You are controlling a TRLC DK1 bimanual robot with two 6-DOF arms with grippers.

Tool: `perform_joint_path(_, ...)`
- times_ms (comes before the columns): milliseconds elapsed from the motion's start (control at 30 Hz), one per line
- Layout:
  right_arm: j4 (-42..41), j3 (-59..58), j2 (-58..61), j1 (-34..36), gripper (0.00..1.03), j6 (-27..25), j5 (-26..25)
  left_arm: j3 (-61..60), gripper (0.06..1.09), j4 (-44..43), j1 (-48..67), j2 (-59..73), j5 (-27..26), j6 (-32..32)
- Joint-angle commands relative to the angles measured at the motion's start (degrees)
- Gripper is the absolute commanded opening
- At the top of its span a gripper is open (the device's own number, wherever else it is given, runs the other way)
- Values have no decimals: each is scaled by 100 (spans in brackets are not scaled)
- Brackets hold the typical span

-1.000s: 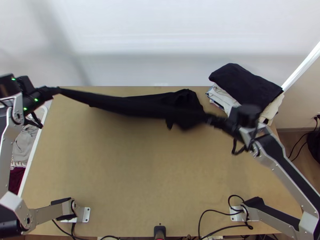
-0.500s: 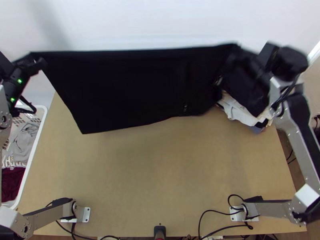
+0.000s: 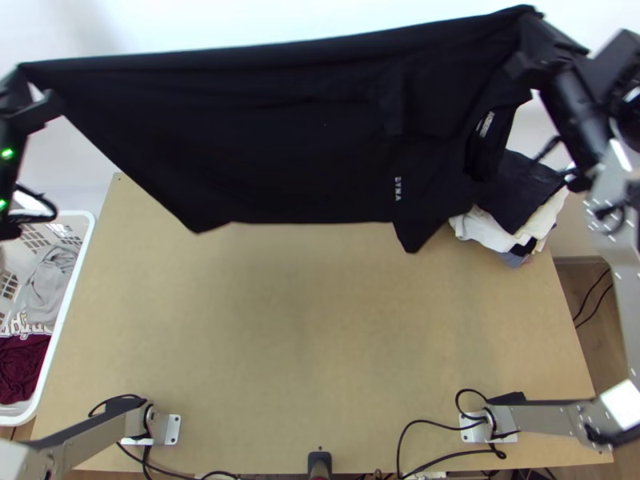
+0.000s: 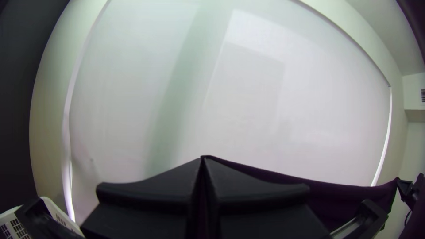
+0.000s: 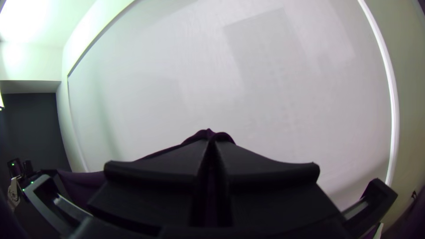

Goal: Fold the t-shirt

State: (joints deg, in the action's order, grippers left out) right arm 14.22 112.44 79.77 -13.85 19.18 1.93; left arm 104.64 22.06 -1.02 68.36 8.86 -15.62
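Note:
High at the top view's left edge, my left gripper (image 3: 28, 96) holds one upper corner of the black t-shirt (image 3: 264, 144). My right gripper (image 3: 544, 40) has the opposite end, at the upper right. Between them the cloth hangs spread like a curtain, its top edge nearly straight and its lower edge uneven, with small white print near the right part. In the left wrist view, the fingers of my left gripper (image 4: 202, 160) are closed on the fabric (image 4: 327, 199). The right wrist view has my right gripper (image 5: 211, 140) pinching a small bunched bit of cloth (image 5: 84, 183).
A pile of folded clothes (image 3: 500, 232) lies at the table's back right, partly behind the hanging cloth. A white laundry basket (image 3: 68, 320) with grey and dark red garments stands off the left edge. Cables (image 3: 424, 456) run along the near edge of the wooden table (image 3: 304, 336).
Both grippers have risen and moved apart, the right one toward the upper right. The t-shirt went from a low, narrow bunched strip to a wide raised sheet.

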Motion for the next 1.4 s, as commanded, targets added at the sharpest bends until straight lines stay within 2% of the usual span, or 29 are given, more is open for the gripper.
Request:
perform_joint_path(0, 28, -319, -1139, -48, 3, -72, -114, 162, 10, -229, -13, -675, 116, 24)
perform_joint_path(167, 468, -1330, -2589, -268, 3, -116, -114, -5, 10, -159, -21, -1422, 116, 50)
perform_joint_path(367, 1690, -1629, -3855, -312, 3, -107, -114, -664, 10, -27, -92, -2617, 247, 76)
perform_joint_path(533, 2639, -1541, -4303, -329, 3, -99, -114, -1350, 10, 413, -101, -3338, 247, 173)
perform_joint_path(700, 2955, -1664, -4329, -356, 3, -99, -114, -2369, 10, 518, -136, -3777, 239, 199)
perform_joint_path(867, 2894, -2569, -4408, -364, 3, 51, -114, -3943, 10, 545, -74, -4287, 116, 103)
perform_joint_path(1033, 2428, -4160, -4760, -681, 3, 464, -106, -5129, 10, 1037, -74, -4472, -350, -530)
perform_joint_path(1233, 1690, -6094, -5050, -786, 3, 868, 167, -6113, 10, 1133, -83, -4331, -939, -732)
perform_joint_path(1367, 1039, -6894, -4769, -769, 3, 1053, 325, -6351, 10, 1028, -74, -3628, -1229, -926)
